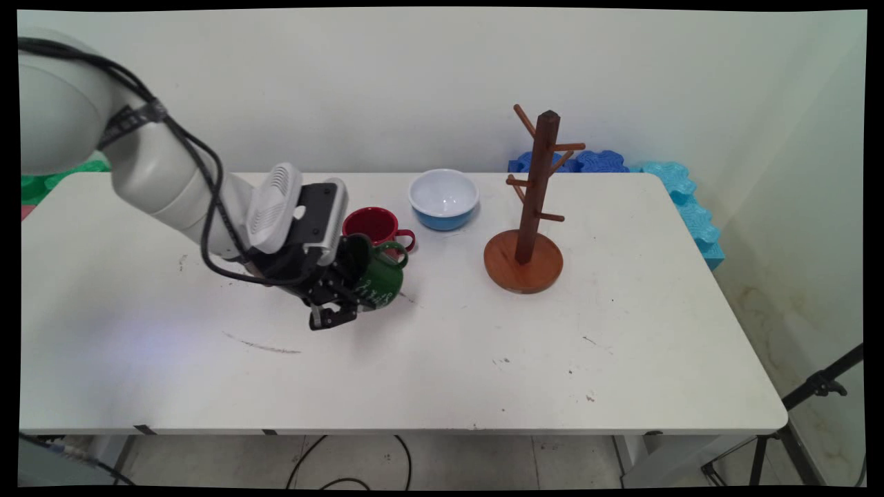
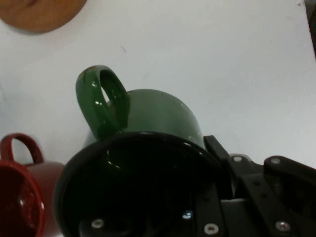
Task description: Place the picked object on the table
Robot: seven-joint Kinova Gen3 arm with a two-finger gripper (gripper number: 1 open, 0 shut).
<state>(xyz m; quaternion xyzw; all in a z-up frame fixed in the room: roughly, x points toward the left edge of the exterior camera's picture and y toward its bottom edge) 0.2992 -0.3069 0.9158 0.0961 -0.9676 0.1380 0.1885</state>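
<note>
My gripper (image 1: 347, 301) is shut on the rim of a dark green mug (image 1: 383, 281) with white lettering, left of the table's middle. The mug leans over, its mouth towards the hand and its handle up. In the hand view the green mug (image 2: 158, 111) fills the centre; one finger (image 2: 219, 150) lies outside its wall and the other reaches into its dark inside. I cannot tell whether its base still touches the table. A red mug (image 1: 371, 224) stands upright just behind it, also seen as the red mug (image 2: 22, 195) at the lower left.
A white bowl with a blue outside (image 1: 443, 198) stands behind the mugs. Right of it is a wooden mug tree (image 1: 533, 200) on a round base (image 2: 39, 12). Blue foam mats (image 1: 684, 197) lie beyond the white table's (image 1: 483, 373) far right corner.
</note>
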